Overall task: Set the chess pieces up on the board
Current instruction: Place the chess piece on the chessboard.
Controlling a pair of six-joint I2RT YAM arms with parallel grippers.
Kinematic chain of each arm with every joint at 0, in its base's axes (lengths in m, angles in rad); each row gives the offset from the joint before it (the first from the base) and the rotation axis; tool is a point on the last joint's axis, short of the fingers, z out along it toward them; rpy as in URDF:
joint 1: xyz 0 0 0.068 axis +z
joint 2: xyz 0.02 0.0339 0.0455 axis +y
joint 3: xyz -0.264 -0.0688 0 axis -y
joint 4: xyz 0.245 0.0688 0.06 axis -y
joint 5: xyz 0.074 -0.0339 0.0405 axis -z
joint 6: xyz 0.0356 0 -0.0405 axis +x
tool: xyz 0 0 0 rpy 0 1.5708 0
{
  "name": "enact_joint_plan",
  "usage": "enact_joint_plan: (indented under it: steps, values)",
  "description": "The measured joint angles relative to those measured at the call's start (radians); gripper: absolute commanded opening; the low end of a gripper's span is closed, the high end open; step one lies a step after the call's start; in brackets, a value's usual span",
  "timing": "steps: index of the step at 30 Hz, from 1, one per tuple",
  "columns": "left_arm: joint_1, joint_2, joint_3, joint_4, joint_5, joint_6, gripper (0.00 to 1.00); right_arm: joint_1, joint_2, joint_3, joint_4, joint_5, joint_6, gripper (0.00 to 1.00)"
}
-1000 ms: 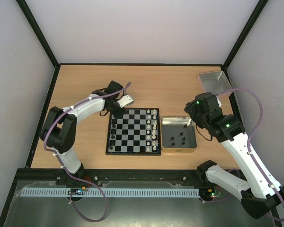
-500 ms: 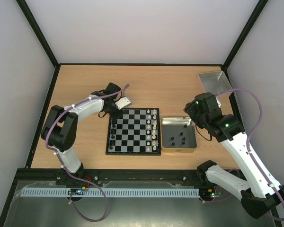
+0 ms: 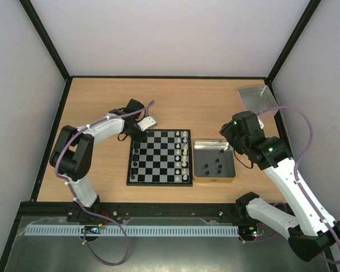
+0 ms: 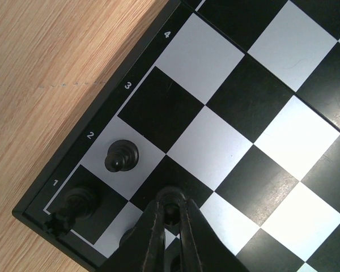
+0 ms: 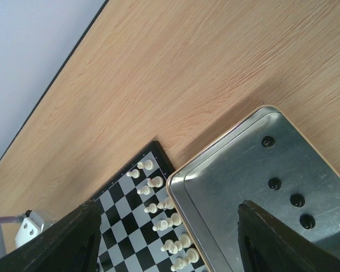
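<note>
The board [image 3: 128, 170] lies mid-table, with white chess pieces [image 3: 184, 156] filling its right columns and black ones [image 3: 136, 158] down its left edge. My left gripper [image 3: 137, 136] is low over the far-left corner. In the left wrist view its fingers [image 4: 153, 226] are just starting to open at a black pawn [image 4: 170, 195] that stands on a dark square. Another black pawn [image 4: 122, 156] and a corner piece [image 4: 79, 202] stand beside it. My right gripper [image 5: 169, 208] hangs open above the tin's far edge, holding nothing.
A gold-rimmed tin [image 3: 194, 161] sits against the board's right side with several black pieces [image 3: 218, 164] inside, which also show in the right wrist view [image 5: 275, 183]. A clear grey tray [image 3: 255, 97] stands at the back right corner.
My left wrist has shifted slightly left over the board's far-left corner. The right arm has not moved.
</note>
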Motion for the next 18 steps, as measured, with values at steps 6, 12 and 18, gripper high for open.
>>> enact_joint_plan:
  steps: [6,12,18]
  values:
    - [0.000,0.000,0.000,0.000,0.008,0.000,0.11,0.000,0.000,-0.006,0.001,0.000,0.000,0.65]
    - [0.000,0.003,0.000,-0.001,0.011,0.000,0.17,0.000,0.000,-0.006,0.006,0.000,0.000,0.65]
    - [0.000,0.005,0.004,-0.001,0.011,-0.001,0.19,0.000,0.000,-0.006,0.007,0.001,0.000,0.65]
